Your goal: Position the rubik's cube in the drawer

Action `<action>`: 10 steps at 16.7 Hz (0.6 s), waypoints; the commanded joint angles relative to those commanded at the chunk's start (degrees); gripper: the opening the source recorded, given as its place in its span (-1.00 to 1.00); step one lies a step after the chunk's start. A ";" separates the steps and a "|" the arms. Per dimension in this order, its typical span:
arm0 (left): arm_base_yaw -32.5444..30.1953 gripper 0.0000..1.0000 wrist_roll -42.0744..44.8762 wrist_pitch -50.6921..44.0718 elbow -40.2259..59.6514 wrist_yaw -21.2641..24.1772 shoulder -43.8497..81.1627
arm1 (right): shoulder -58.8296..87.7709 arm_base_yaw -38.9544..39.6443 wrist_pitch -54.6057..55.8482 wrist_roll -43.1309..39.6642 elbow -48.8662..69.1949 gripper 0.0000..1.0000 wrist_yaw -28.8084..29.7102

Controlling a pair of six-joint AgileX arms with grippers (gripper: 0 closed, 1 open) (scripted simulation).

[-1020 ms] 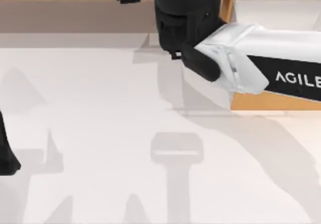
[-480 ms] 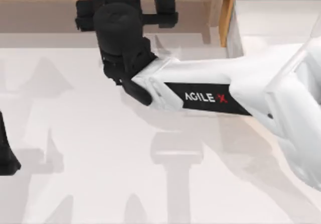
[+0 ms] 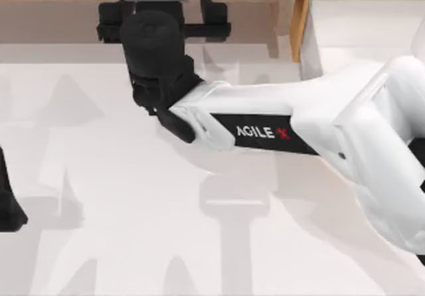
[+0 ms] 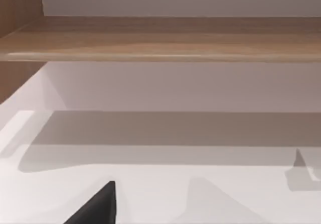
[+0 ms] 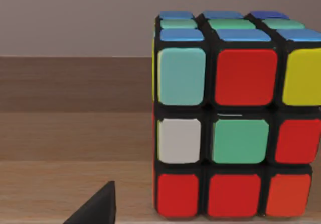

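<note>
R gripper (image 3: 159, 10) at shelf (image 5: 75, 184); rubik's cube (image 5: 233, 116) upright, square-on.

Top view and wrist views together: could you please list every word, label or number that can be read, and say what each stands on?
"AGILE X", the X in red: on a black panel along the white right arm, top view.
The rubik's cube in the right wrist view bears plain coloured stickers, no writing.
The wooden shelf in the left wrist view bears no writing.

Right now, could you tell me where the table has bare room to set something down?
The white table is bare across its front and left, between the parked left arm and the right arm. It is crowded at the back: the right gripper reaches into the wooden shelf, beside the drawer.
</note>
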 joint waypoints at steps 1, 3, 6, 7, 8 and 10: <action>0.00 1.00 0.00 0.00 0.00 0.00 0.00 | -0.15 -0.30 -0.13 -0.04 -0.23 1.00 -0.09; 0.00 1.00 0.00 0.00 0.00 0.00 0.00 | 0.21 -0.44 -0.55 0.00 0.67 1.00 -0.41; 0.00 1.00 0.00 0.00 0.00 0.00 0.00 | 2.84 -1.35 -2.62 -0.07 5.54 1.00 -1.32; 0.00 1.00 0.00 0.00 0.00 0.00 0.00 | 3.97 -1.72 -3.52 -0.10 7.59 1.00 -1.69; 0.00 1.00 0.00 0.00 0.00 0.00 0.00 | 5.12 -2.16 -4.53 -0.13 9.76 1.00 -2.10; 0.00 1.00 0.00 0.00 0.00 0.00 0.00 | 7.34 -3.17 -6.79 -0.18 14.29 1.00 -3.10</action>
